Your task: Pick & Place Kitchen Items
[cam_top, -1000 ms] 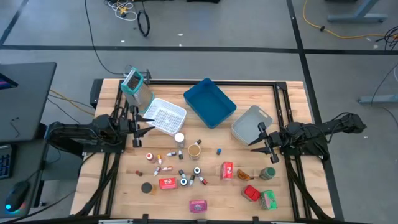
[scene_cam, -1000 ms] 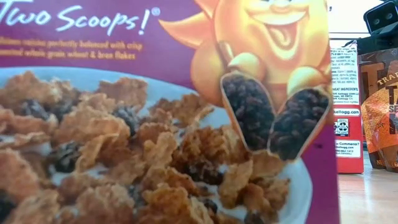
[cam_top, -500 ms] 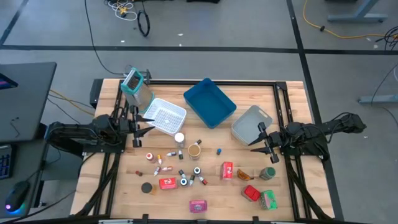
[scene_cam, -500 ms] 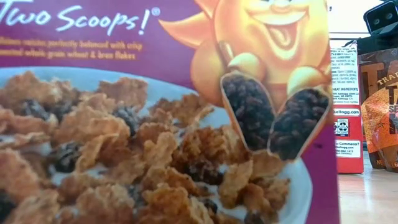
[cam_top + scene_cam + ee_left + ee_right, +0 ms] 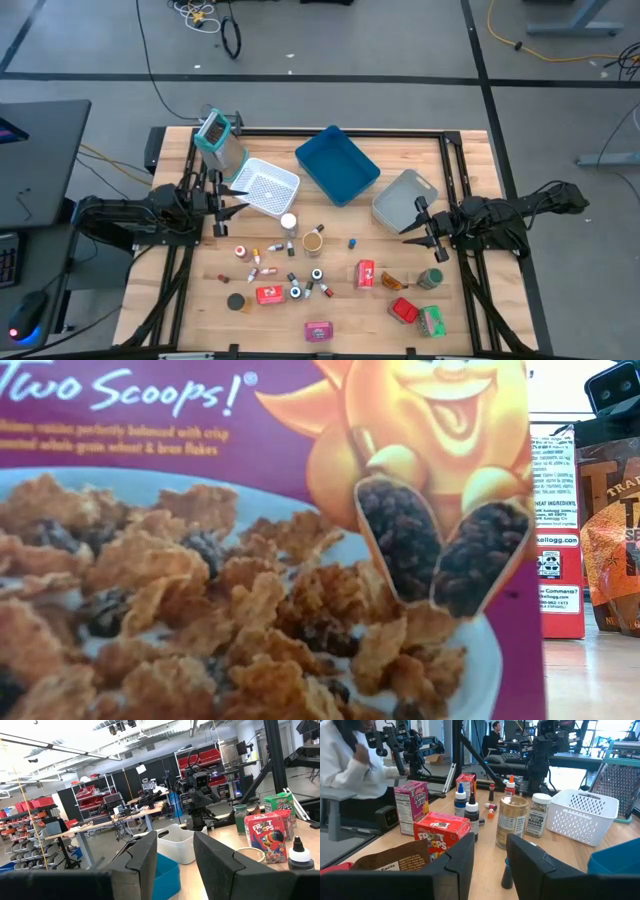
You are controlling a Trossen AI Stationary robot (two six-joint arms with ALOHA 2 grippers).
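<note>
Across the low view, a cereal box (image 5: 260, 550) hides the table.

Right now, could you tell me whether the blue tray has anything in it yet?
Empty. From above, the blue tray shows only its bare blue floor; the kitchen items lie scattered on the table in front of it.

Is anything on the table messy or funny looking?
Yes. The low camera is almost wholly blocked by a purple raisin bran cereal box right in front of it. From above, the blue plastic tray and the grey plastic bin sit crooked to the table's edges. Nothing looks spilled or broken.
</note>
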